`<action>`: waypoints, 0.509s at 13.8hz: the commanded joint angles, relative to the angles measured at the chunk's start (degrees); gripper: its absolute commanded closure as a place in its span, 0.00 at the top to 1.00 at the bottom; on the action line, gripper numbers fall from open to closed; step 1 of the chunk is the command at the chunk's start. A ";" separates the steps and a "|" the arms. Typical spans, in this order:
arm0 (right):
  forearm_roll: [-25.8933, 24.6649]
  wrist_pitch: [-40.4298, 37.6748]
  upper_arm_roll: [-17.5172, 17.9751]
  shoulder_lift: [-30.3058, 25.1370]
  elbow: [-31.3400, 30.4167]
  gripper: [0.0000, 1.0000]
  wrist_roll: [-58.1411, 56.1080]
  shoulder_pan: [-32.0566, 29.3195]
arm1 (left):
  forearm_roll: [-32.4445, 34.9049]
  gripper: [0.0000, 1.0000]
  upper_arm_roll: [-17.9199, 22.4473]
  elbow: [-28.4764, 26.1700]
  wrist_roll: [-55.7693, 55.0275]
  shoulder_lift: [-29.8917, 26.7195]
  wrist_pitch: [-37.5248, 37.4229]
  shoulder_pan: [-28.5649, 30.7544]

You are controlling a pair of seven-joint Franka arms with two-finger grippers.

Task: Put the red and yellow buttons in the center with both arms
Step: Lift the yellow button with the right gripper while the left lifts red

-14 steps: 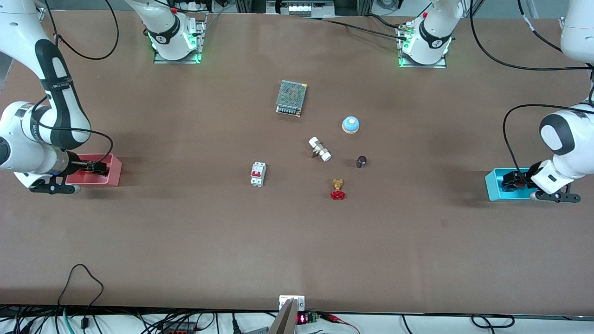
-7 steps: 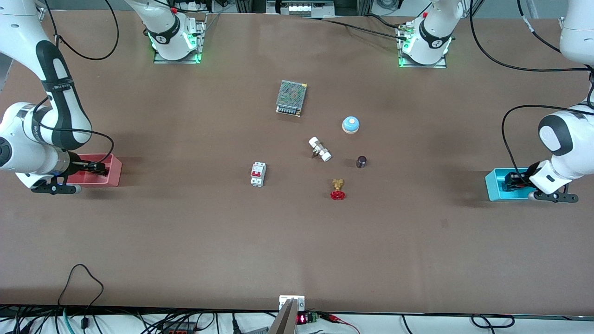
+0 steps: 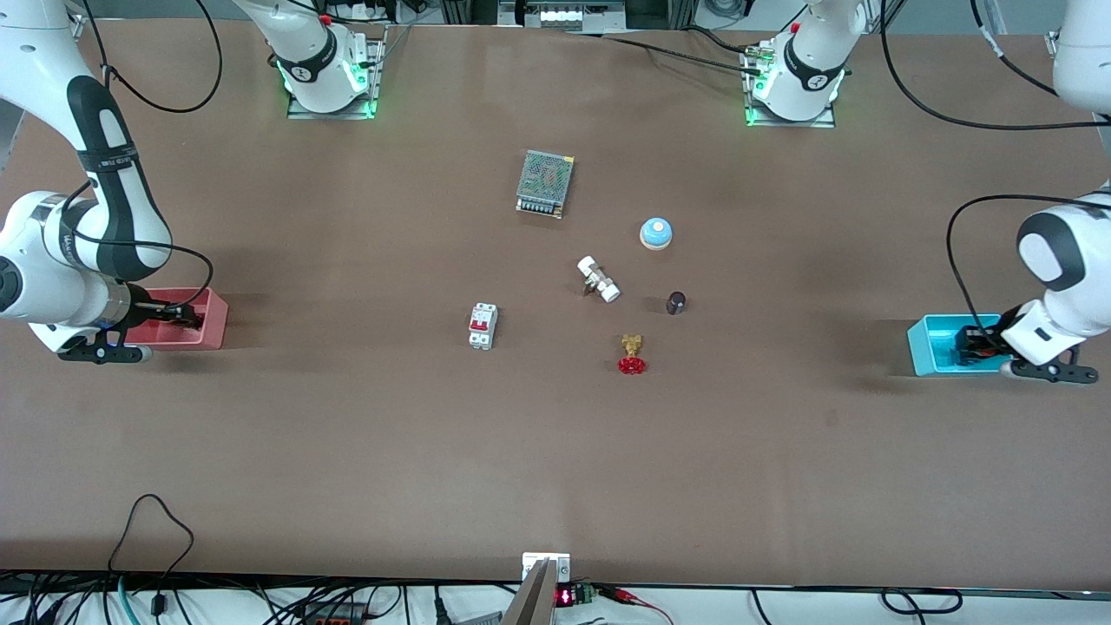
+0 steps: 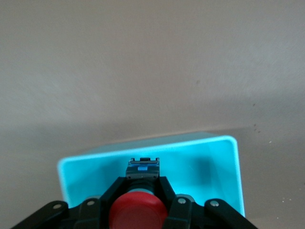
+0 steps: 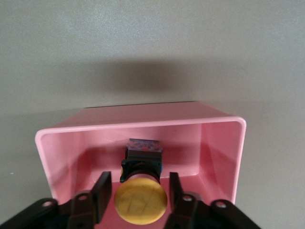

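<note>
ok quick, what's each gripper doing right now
Left gripper: in the blue tray, fingers closed against the red button.
Right gripper: in the pink tray, open, fingers either side of the yellow button, not touching it.

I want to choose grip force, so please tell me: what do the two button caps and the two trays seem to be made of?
Red button and yellow button: likely smooth matte plastic caps, evenly coloured. Blue tray and pink tray: apparently moulded plastic, with thin walls, rounded corners and a slight sheen.
</note>
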 commanded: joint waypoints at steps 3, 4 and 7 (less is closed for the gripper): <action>-0.44 0.25 0.41 0.25 0.31 0.38 -2.66 -0.40 | -0.75 0.32 -0.84 5.86 2.21 -6.68 -17.41 0.11; -0.44 -0.01 0.41 0.25 0.31 0.38 -2.66 -0.40 | -0.49 0.32 -1.19 9.11 1.68 -6.94 -22.95 -0.94; -0.44 -0.97 0.50 -2.72 0.83 0.37 -3.19 -0.22 | -0.31 0.32 -1.37 15.90 -3.92 -7.12 -33.09 -5.24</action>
